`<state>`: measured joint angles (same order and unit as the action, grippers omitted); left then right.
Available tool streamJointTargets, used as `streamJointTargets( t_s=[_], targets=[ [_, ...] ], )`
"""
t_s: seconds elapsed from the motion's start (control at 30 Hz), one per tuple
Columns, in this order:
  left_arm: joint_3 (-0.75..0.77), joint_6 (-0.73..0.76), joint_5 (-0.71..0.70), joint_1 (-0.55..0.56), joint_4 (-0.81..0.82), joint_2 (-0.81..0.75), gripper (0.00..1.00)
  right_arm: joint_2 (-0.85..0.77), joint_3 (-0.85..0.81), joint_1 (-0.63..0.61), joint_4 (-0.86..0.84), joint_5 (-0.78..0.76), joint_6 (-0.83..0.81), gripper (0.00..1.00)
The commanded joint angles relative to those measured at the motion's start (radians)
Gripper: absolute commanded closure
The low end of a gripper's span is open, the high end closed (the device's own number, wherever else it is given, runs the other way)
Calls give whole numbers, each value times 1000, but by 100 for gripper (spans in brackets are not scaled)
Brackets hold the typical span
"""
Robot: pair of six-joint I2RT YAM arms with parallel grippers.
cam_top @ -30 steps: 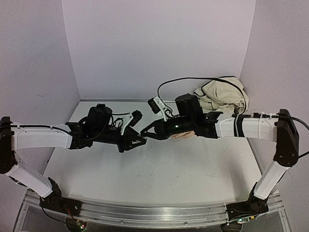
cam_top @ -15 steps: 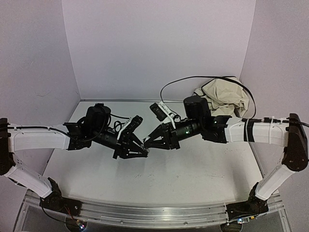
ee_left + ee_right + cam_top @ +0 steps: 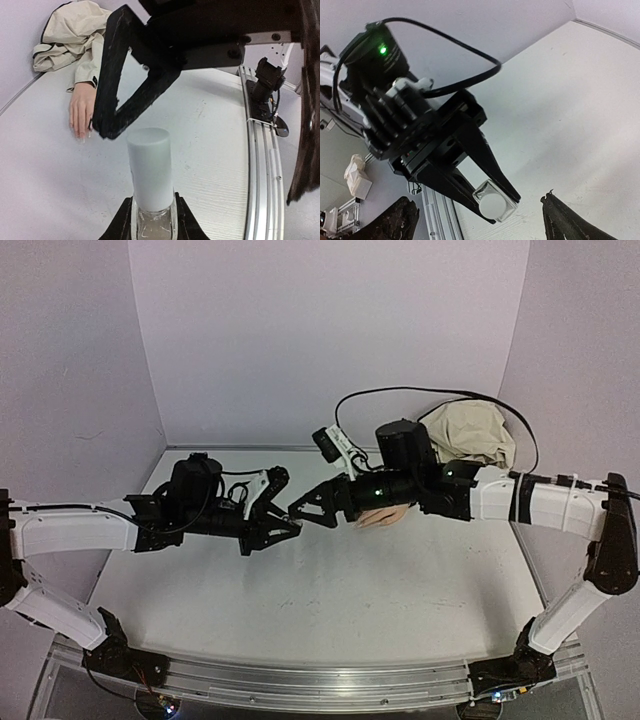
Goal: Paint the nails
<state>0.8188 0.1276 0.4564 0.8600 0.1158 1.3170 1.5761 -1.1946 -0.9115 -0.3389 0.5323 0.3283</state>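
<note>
White-capped bottle (image 3: 150,170) is clamped in left hand (image 3: 152,222); right hand (image 3: 305,512) stands wide, just off the bottle's cap.

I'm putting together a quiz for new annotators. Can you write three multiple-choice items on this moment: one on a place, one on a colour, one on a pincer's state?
1. Where does the mannequin hand lie?
A) flat on the table under the right arm
B) standing upright on its wrist
C) held up in the air

2. What colour is the cap of the nail polish bottle in the left pincer?
A) red
B) black
C) pale whitish

3. How does the right pincer stand?
A) shut on the cap
B) open
C) shut on the mannequin hand

1 A: the top view shows it lying under that arm.
2 C: the left wrist view shows the cap close up.
3 B: its fingers stand wide apart in its own view.
</note>
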Motion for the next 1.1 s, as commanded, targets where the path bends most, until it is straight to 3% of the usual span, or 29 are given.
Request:
streamJointTargets(
  t_s=[0.0, 0.3, 1.07],
  targets=[
    [-10, 69, -76, -4, 50, -40, 100, 20, -112, 0, 130, -135, 114, 13],
    [-43, 98, -82, -4, 52, -58, 100, 110, -183, 0, 142, -22, 165, 40],
    [-70, 95, -96, -4, 53, -72, 100, 193, -212, -3, 144, 95, 134, 76]
  ],
)
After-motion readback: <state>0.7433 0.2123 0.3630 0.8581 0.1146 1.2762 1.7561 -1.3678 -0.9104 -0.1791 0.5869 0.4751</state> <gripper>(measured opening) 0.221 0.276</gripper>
